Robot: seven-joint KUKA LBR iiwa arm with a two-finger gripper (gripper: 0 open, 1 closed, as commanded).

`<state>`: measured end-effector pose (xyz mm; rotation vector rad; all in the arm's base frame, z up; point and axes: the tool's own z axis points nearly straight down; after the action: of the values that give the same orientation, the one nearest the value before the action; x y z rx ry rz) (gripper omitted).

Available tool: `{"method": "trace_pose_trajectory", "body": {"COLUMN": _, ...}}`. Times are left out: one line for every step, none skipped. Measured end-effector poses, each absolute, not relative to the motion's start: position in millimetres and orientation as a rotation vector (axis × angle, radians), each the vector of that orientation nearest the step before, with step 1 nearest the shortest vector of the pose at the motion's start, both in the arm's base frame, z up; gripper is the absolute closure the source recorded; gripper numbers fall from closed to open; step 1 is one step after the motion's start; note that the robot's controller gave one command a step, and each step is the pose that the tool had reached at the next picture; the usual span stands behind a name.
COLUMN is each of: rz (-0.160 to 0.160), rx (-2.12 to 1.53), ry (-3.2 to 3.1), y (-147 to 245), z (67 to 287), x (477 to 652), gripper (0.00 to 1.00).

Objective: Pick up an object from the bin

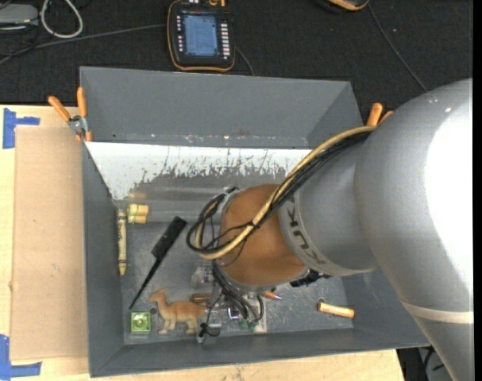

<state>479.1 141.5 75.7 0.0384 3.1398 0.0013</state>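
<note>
Gripper (211, 329) sits low over the bin's near edge, below the orange wrist cover (256, 240) and its looped cables. Whether it is open or shut cannot be told, as the wrist hides it. Just left of it, perhaps touching, lies a tan toy animal (175, 311). A green block (140, 321) is further left in the corner. A black comb (159, 260) slants above them, and a yellow crayon (121, 244) lies along the bin (98, 213) wall. A tan stick (336, 309) lies well apart to the right.

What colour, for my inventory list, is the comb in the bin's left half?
Black, handle and teeth alike; the comb shows best in the camera view.
</note>
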Motion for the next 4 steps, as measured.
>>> {"method": "trace_pose_trajectory", "body": {"rz": 0.005, "rx": 0.127, "ry": 3.123, "y": 155.7, "z": 71.7, "x": 474.9, "gripper": 0.00}}
{"method": "trace_pose_trajectory", "body": {"rz": 0.001, "rx": 0.051, "ry": 3.141, "y": 141.9, "z": 74.5, "x": 478.3, "gripper": 1.00}}
{"method": "trace_pose_trajectory", "body": {"rz": 0.001, "rx": 0.051, "ry": 3.141, "y": 141.9, "z": 74.5, "x": 478.3, "gripper": 1.00}}
{"method": "trace_pose_trajectory", "body": {"rz": -0.003, "rx": 0.053, "ry": 3.150, "y": 141.1, "z": 88.2, "x": 475.7, "gripper": 1.00}}
